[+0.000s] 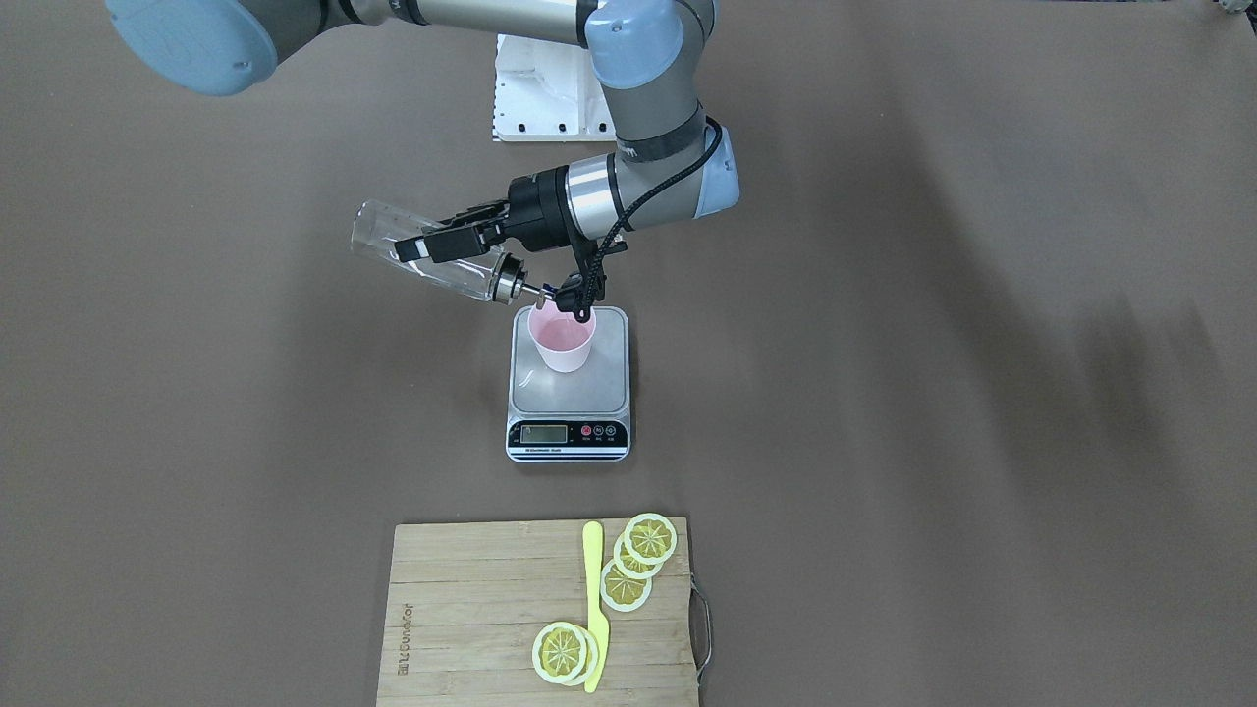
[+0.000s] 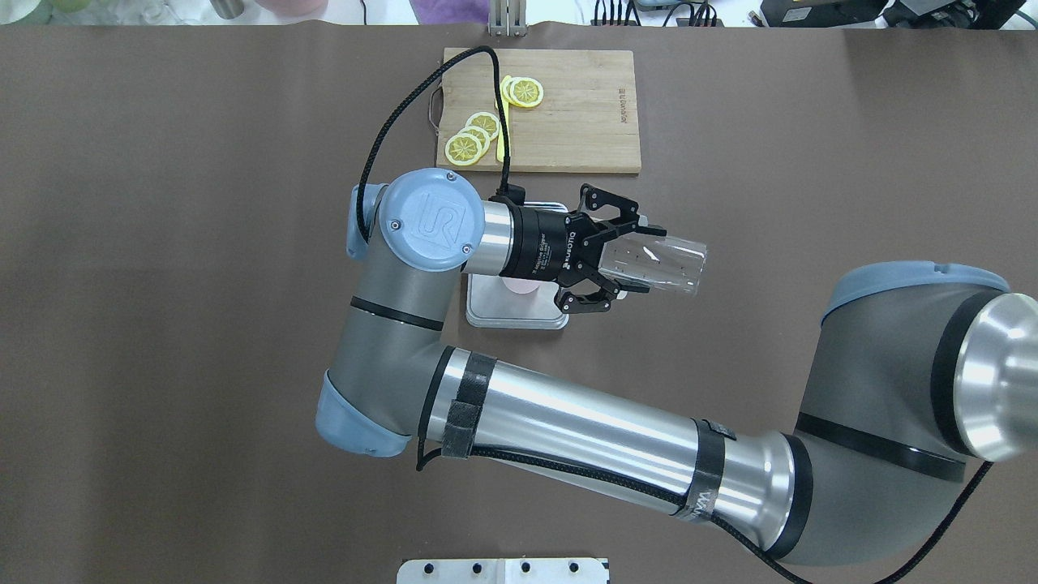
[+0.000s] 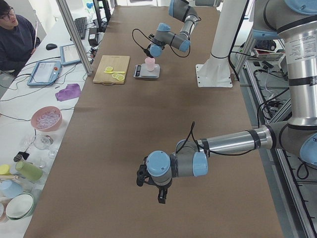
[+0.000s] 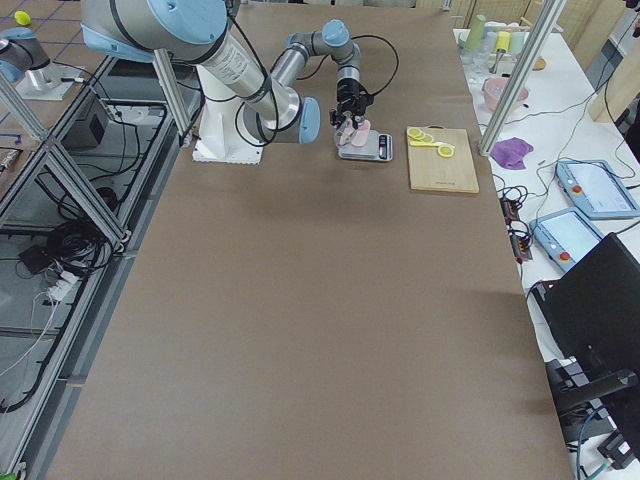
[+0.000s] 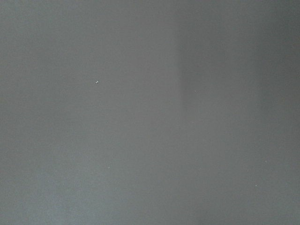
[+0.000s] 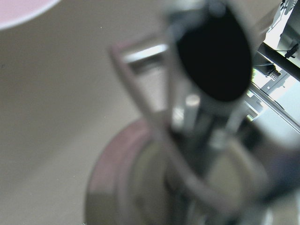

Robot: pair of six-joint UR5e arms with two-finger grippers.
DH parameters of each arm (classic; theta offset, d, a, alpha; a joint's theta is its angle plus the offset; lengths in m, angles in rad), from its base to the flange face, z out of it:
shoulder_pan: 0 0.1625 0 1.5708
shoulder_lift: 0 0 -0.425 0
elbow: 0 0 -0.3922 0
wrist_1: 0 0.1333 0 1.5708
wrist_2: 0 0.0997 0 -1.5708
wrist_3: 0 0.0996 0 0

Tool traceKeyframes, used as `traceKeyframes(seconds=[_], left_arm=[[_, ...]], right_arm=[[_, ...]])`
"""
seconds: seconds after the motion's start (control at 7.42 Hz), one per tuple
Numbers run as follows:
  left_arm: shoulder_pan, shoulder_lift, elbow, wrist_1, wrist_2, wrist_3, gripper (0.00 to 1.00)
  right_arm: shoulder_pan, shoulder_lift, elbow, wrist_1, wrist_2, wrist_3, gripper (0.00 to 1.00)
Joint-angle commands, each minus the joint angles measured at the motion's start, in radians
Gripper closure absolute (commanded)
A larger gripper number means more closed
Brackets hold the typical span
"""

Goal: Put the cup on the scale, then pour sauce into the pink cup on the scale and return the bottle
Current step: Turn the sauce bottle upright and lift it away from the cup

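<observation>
REMOTE POUR: Across the brown-covered worktop [image 1: 933,393], my right arm [image 2: 568,426] reaches over the flat steel-topped kitchen scale [image 1: 601,388], which sits between the robot's base and the bamboo cutting board [image 1: 471,589]. The slim clear glass bottle [image 2: 673,264] is tipped spout-down. Its shiny metal pour spout [image 1: 511,280] is just above the rim of the small pale pink plastic cup [image 1: 562,344]. The cup stands upright on the half of the platform nearer the robot. The right gripper [image 2: 632,261] is clamped across the bottle's body, on the base side of its middle. I cannot make out whether sauce is running.

I judge the glass stiff, smooth and breakable, and light, since it looks nearly empty. A firm hold across the body towards the base, as here, seems the best place to steer the tilt. The smooth wall could slip when the bottle is stood upright. The cup looks light and easy to tip, so a nudge from the spout could topple it. The left gripper [image 3: 162,196] hangs over bare worktop well apart from the scale, and I cannot tell how far it is open.
</observation>
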Motion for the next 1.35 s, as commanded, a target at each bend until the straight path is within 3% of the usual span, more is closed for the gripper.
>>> traceKeyframes(seconds=[0.0, 0.81, 1.21], left_arm=[[-0.004, -0.001, -0.001, 0.0, 0.001, -0.002, 0.02], [-0.013, -0.001, -0.016, -0.002, -0.002, 0.002, 0.02], [-0.013, -0.003, -0.028, -0.002, -0.002, 0.001, 0.02]], right_arm=[[0.008, -0.014, 0.083, 0.002, 0.0, -0.031, 1.0], [0.043, -0.23, 0.483, 0.082, -0.008, -0.176, 1.0], [0.083, -0.349, 0.638, 0.208, -0.002, -0.272, 1.0]])
